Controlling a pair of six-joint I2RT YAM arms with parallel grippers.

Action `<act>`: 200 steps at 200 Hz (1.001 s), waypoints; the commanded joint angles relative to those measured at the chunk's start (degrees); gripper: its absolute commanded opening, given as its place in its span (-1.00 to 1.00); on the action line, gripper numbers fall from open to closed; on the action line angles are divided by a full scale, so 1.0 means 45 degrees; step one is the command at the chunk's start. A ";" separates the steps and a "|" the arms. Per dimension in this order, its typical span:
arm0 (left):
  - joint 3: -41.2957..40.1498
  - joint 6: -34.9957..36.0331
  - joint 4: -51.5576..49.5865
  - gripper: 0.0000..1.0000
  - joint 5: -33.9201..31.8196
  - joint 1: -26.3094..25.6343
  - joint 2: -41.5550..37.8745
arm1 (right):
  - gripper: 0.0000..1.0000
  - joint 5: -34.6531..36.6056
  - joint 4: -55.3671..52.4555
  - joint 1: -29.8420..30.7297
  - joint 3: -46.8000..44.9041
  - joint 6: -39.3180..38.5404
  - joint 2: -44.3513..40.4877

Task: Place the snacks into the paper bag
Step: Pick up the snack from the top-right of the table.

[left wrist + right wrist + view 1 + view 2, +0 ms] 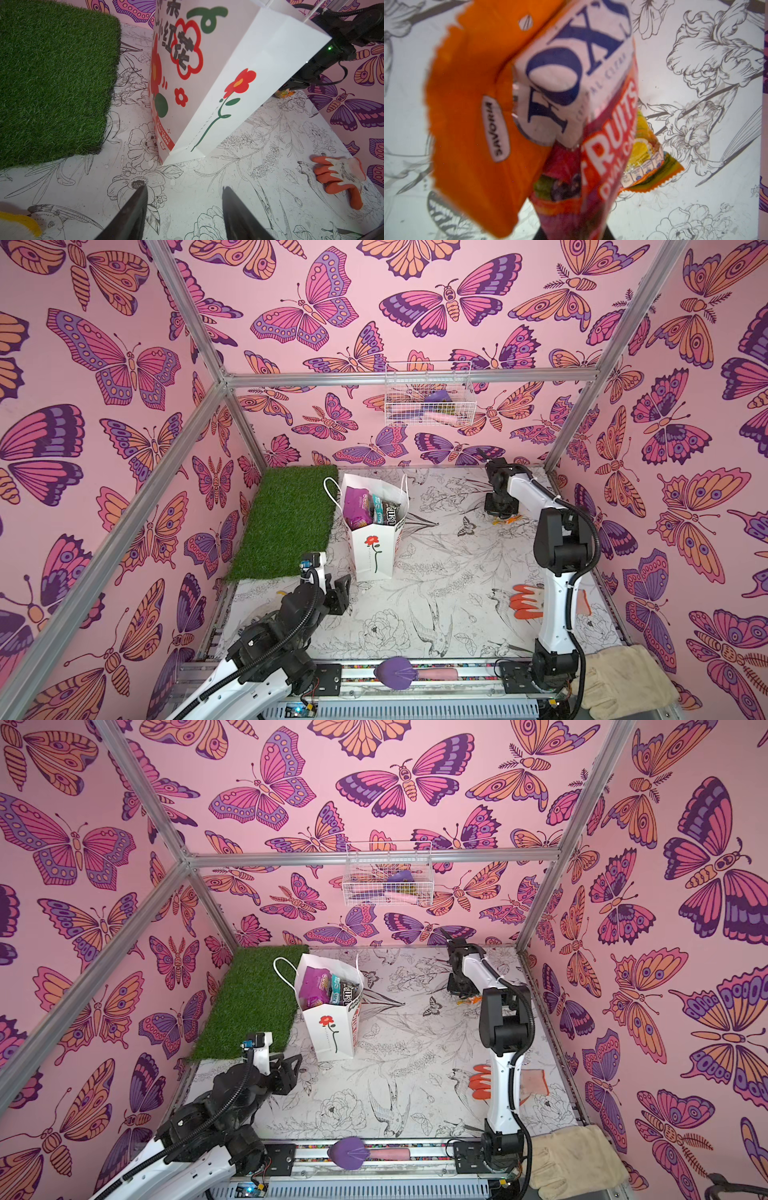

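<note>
Your right tool (502,512) is squeezed shut on the orange packet (477,124), low at the far right of the counter (436,593), well apart from the paper bag (372,556). This looks like the pick-up step. Next, lift the packet, carry it over the bag's open top and let go. Your left tool (185,199) hangs wide and empty near the bag's foot.

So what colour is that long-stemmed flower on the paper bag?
The flower is red with a yellow centre, green stem; clearest in the left wrist view.
</note>
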 commanded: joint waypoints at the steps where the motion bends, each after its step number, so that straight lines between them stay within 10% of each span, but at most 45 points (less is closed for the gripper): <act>1: 0.0110 -0.0142 -0.0122 0.19 0.0119 -0.0079 -0.0104 | -0.66 0.0011 0.0139 0.0181 -0.0147 0.0111 -0.1175; 200: 0.0324 -0.0251 -0.0002 0.19 0.0129 -0.0104 0.0311 | -0.68 -0.3405 0.2374 0.0924 -0.4062 0.0871 -0.7822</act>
